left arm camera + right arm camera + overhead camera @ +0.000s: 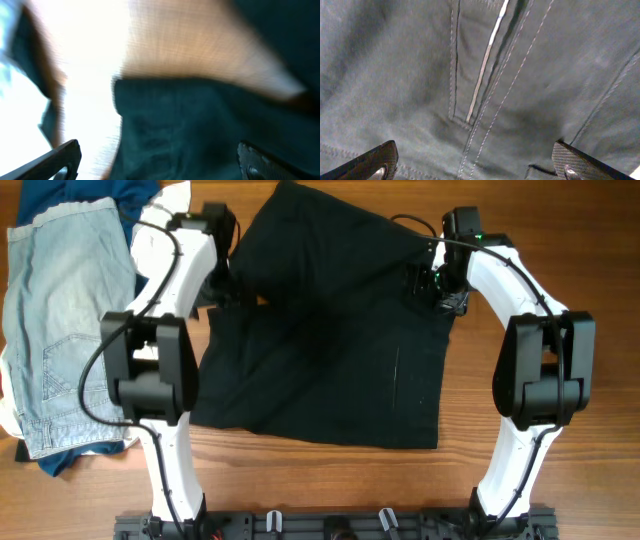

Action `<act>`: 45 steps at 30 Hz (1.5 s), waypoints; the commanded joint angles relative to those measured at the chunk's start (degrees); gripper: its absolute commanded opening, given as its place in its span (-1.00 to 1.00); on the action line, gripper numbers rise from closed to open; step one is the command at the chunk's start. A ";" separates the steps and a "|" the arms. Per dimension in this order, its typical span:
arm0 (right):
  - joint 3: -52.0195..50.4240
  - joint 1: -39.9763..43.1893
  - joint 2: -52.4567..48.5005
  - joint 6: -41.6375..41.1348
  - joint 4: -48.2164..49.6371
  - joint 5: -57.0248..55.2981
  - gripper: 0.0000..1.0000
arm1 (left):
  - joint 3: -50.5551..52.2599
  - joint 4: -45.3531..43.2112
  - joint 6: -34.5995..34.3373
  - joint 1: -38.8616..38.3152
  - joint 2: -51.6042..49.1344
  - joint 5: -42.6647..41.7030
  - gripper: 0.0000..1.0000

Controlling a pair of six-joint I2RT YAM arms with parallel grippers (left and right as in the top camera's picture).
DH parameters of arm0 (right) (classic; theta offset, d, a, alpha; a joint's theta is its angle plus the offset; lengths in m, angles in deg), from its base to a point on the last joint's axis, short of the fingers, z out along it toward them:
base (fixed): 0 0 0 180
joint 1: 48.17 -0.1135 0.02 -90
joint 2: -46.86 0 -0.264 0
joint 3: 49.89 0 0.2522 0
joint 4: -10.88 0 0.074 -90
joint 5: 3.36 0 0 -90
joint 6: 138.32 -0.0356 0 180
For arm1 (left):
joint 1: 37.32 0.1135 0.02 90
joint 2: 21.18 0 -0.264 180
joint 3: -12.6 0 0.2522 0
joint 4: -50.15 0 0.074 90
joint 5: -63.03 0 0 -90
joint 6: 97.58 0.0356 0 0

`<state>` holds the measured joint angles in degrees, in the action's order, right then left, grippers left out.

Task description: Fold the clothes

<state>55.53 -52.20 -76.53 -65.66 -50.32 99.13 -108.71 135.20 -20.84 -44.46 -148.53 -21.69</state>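
Black clothes [330,350] lie in the middle of the table [320,475], spread between both arms. Top part is one leg of the shorts spread flat on a diagonal, not folded over. At the garment's left edge sits the left gripper [222,285], and the right gripper [432,288] is over its right side, likely placed to take matching edges. Spare denim shorts [60,330] are piled well off to the left

Left wrist: blurred. Fingers [62,157] wide apart, nothing between them, black cloth edge below on bare wood

Right wrist: fingers [375,160] spread wide and empty over flat fabric, contact can't be told. Soft matte weave, double stitch lines, pocket-like seam, few wrinkles
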 commanded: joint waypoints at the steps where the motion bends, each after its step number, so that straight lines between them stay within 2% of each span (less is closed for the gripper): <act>1: -2.12 -0.09 -0.04 -1.33 0.02 3.02 0.99 | -4.26 -2.16 1.49 -0.09 5.99 5.38 1.00; 6: -7.80 0.52 -0.04 -2.82 0.72 -0.72 0.99 | -4.28 -5.51 0.72 0.28 7.67 6.14 1.00; 12: -9.90 5.03 -0.66 -4.07 11.65 -12.31 0.99 | -4.26 -5.57 0.81 0.26 7.63 5.62 1.00; 14: -9.88 7.85 -3.08 -2.01 22.99 -10.64 0.96 | -4.26 -6.16 0.81 0.24 7.63 3.93 1.00; 18: -9.75 8.15 -7.80 -0.59 32.37 -9.05 0.96 | -4.26 -6.32 0.81 0.22 7.61 0.35 1.00; 23: -5.70 8.17 -11.74 -0.33 33.68 -6.47 0.99 | -4.22 -6.01 0.83 0.22 7.56 -1.01 1.00; 27: 5.16 8.17 -9.05 2.36 20.48 -4.74 1.00 | -4.22 -6.43 0.81 0.24 7.56 -5.38 1.00; 30: 14.80 8.17 -2.80 2.27 8.11 -4.90 0.99 | -4.22 -6.38 0.76 0.26 7.58 -6.01 1.00; 32: 19.58 8.17 3.37 0.26 -0.24 -4.28 0.99 | -4.22 -6.38 0.04 0.26 8.07 -9.88 1.00; 35: 20.87 8.13 13.38 -5.99 -10.29 -4.28 0.99 | -4.22 -4.22 -7.21 0.17 9.86 -13.38 1.00; 37: 20.87 8.13 19.63 -7.04 -16.96 -4.28 0.99 | -4.22 0.87 -14.27 0.13 11.45 -13.16 1.00; 39: 20.83 8.15 22.64 -8.79 -22.40 -4.35 1.00 | -4.22 4.52 -18.03 -0.13 12.44 -12.66 1.00; 42: 20.74 8.17 25.29 -13.99 -32.96 -7.17 0.99 | -4.20 10.08 -24.72 -2.19 14.93 -6.08 1.00; 45: 19.06 8.20 25.38 -16.24 -38.99 -10.21 0.99 | -3.98 14.23 -31.98 -7.04 17.64 0.52 1.00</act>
<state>76.91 -44.20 -49.36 -77.31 -86.45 92.73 -112.45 146.63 -41.56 -46.32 -135.19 -29.08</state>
